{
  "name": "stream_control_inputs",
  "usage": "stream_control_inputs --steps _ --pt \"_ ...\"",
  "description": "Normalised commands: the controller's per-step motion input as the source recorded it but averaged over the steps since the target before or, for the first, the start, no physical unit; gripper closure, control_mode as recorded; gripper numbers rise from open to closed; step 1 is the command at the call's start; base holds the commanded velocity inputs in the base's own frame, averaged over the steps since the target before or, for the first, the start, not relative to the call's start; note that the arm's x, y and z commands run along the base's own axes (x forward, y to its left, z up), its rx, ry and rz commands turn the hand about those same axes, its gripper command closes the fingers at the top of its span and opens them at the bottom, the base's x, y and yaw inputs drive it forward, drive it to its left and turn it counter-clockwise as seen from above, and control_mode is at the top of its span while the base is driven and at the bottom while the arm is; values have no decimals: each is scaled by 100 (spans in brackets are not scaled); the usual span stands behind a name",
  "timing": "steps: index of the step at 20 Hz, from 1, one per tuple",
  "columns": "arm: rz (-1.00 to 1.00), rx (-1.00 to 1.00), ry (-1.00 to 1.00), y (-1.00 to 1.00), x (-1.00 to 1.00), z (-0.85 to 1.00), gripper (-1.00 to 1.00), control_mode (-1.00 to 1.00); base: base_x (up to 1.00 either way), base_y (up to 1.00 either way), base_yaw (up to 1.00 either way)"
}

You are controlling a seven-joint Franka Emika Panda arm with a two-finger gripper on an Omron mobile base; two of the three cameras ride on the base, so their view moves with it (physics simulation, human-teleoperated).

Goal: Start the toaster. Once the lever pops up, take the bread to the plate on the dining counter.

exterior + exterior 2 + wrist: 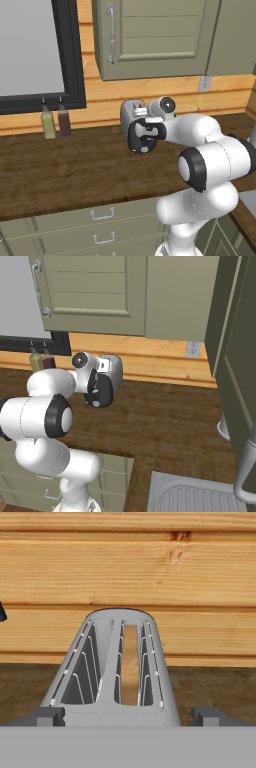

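Two dark fingertips of your gripper (128,716) stood spread wide, holding nothing, straddling the near end of the toaster (117,667) on the wooden counter (65,170). The bread (130,662) sat sunk in its right slot. You seemed to be at the starting step; the next move called for pressing the lever, hidden here, downward.

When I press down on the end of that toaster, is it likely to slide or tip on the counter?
The toaster looks small and tall for its narrow footprint, so it is probably light and could skid on the smooth wooden counter. It stands with its far end close to the wall, which would likely soon stop a slide backward. A straight-down press from the gripper should tip it less than an angled one.
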Motion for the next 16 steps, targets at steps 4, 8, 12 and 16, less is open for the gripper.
stream_control_inputs --steps 4,8,12,16 --pt "0 0 0 0 0 0 -100 -100 0 0 0" --pt "0 0 0 0 0 0 -100 -100 0 0 0" --pt "0 0 0 0 0 0 -100 -100 0 0 0" --pt "0 0 0 0 0 0 -100 -100 0 0 0"
